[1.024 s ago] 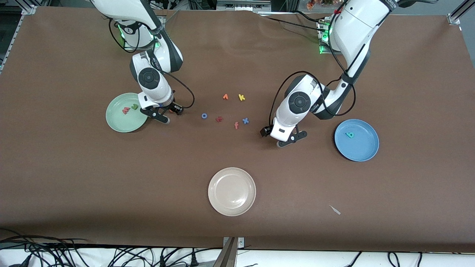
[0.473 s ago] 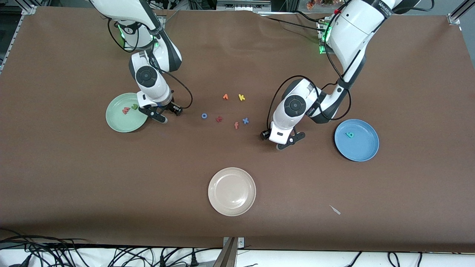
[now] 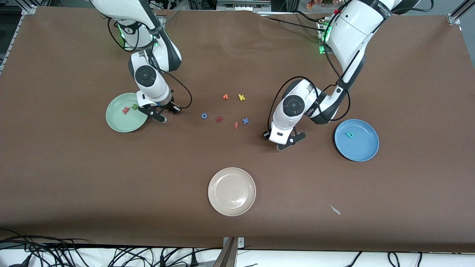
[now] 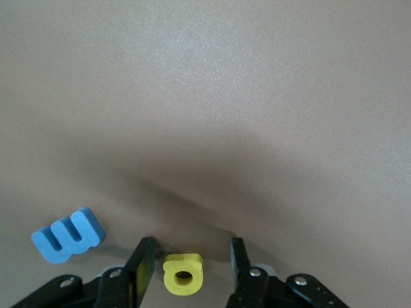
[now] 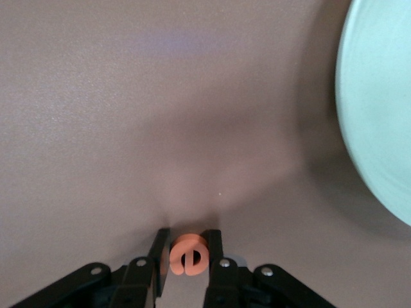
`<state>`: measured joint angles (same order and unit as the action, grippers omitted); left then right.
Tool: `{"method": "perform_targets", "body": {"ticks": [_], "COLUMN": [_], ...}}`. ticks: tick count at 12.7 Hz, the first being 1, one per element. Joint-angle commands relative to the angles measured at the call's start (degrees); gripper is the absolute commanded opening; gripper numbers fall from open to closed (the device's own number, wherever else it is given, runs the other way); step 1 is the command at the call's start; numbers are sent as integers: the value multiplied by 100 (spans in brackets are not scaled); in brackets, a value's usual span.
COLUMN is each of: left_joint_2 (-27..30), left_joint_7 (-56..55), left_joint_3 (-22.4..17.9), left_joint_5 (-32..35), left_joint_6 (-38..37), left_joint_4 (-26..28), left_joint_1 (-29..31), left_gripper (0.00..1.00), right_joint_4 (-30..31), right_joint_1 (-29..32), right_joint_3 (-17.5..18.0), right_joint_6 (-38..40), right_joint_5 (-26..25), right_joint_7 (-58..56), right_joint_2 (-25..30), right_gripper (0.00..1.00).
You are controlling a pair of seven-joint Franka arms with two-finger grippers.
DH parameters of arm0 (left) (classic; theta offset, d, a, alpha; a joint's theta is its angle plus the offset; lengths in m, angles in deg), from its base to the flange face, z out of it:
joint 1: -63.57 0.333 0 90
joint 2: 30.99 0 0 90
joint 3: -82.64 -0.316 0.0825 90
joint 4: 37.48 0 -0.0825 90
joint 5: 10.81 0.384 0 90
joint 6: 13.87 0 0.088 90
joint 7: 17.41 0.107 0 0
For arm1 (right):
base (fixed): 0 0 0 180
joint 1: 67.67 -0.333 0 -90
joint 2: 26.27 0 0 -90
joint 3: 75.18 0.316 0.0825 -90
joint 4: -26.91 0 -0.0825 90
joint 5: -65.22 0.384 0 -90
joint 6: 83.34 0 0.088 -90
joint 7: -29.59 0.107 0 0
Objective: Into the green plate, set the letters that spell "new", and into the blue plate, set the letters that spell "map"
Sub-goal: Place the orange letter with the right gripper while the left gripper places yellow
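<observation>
My right gripper (image 5: pixel 188 247) is low on the table beside the green plate (image 3: pixel 118 124), shut on the orange "e" (image 5: pixel 188 255). In that plate lie the salmon "w" (image 3: pixel 126 110) and the green "n" (image 3: pixel 134 107). My left gripper (image 4: pixel 189 256) is down at the table between the loose letters and the blue plate (image 3: pixel 362 148). It is open around the yellow "p" (image 4: pixel 183 274), with a gap on each side. Beside it lies the blue "m" (image 4: pixel 67 234). The teal "a" (image 3: pixel 349 135) rests in the blue plate.
A cream-white plate (image 3: pixel 232 191) sits nearer the front camera. Mid-table lie an orange-red letter (image 3: pixel 225 96), a yellow "k" (image 3: pixel 241 97), a blue ring letter (image 3: pixel 204 115), a dark red letter (image 3: pixel 219 119), an orange "f" (image 3: pixel 236 125) and a blue "x" (image 3: pixel 245 120).
The right gripper's fingers have closed onto the orange "e". The left gripper has moved down slightly and its fingers have narrowed.
</observation>
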<state>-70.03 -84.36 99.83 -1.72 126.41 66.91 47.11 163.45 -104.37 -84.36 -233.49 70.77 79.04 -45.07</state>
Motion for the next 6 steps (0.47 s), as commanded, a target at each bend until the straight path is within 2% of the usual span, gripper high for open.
{"method": "perform_targets", "body": {"ticks": [1, 3, 6], "left_joint_2": [-51, -51, -51], "left_joint_7": [-196, -257, -327], "left_joint_3": [-57, -57, -57], "left_joint_5": [225, 216, 225], "left_joint_6": [-201, -229, -237], "left_joint_4": [-129, -120, -111], "left_joint_1": [-86, -129, -165], "left_gripper": [52, 50, 49], "right_joint_4": [-74, -408, -594], "right_joint_1": [39, 31, 40], "right_joint_3": [-231, -591, -1365], "right_joint_6": [729, 1441, 1770], "right_joint_5": [51, 51, 51], "right_joint_7": [-547, -1311, -3015], "right_joint_2": [481, 623, 676], "right_gripper": [13, 13, 13]}}
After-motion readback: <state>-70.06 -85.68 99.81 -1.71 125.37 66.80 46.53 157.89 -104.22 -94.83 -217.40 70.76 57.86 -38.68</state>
